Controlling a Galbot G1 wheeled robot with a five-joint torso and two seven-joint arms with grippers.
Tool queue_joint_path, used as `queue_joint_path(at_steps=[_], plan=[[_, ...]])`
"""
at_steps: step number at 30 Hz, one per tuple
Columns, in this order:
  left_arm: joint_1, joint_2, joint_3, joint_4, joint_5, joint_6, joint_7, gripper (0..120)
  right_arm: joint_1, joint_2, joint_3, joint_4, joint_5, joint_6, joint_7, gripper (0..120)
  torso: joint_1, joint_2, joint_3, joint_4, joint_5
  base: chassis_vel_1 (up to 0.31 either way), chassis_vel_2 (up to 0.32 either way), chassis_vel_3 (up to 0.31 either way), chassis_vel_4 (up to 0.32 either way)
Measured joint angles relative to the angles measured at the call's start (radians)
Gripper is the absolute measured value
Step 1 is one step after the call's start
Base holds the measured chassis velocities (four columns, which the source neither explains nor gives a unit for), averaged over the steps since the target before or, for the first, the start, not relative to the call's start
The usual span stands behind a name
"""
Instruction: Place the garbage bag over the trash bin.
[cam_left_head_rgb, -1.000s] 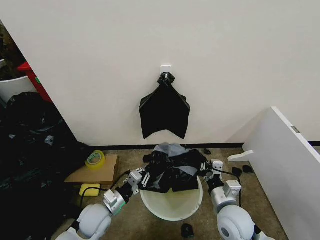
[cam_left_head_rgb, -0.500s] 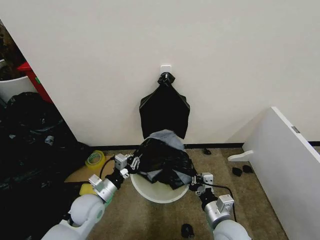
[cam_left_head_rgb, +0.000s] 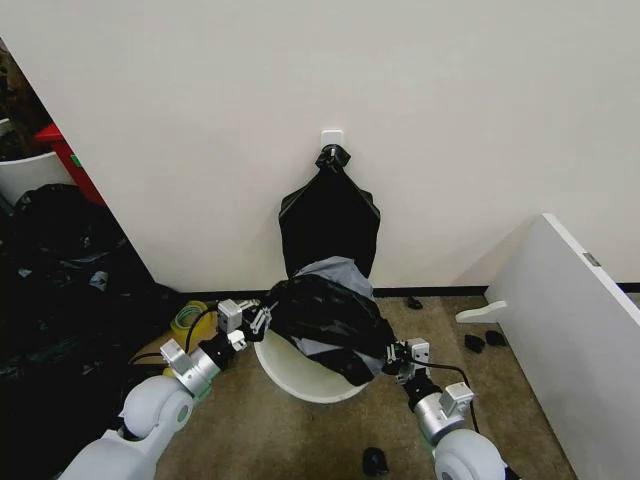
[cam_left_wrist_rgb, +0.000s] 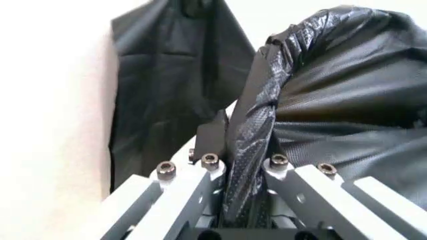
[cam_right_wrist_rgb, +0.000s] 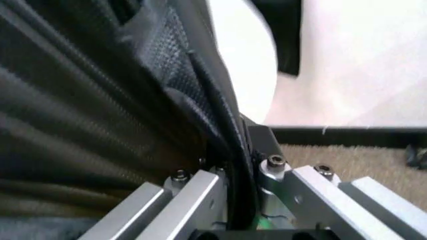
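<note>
Overhead, garbage bag (cam_left_head_rgb: 325, 312) above trash bin (cam_left_head_rgb: 290, 380).

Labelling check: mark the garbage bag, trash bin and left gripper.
garbage bag (cam_left_head_rgb: 325, 315), head view, top of the bulging black film.
trash bin (cam_left_head_rgb: 290, 378), head view, bare off-white front wall.
left gripper (cam_left_head_rgb: 262, 318), head view, fingertips clamped on the bag's edge.
</note>
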Motion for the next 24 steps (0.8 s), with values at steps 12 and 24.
queue_joint_path(at_steps=[12,24], plan=[[-0.031,-0.026,0.002,0.001,-0.037,0.048,-0.107,3,-0.021,0.004,-0.028,-0.035,-0.107,0.059,-0.041,19,0.0,0.0,0.0,-0.0001,-0.0001,0.0,0.0,0.0,0.0],[-0.014,-0.055,0.017,-0.008,-0.004,0.083,-0.273,3,-0.029,-0.001,0.146,-0.186,-0.488,0.493,-0.389,68,0.0,0.0,0.0,-0.0003,0.0,0.0,0.0,0.0,0.0]])
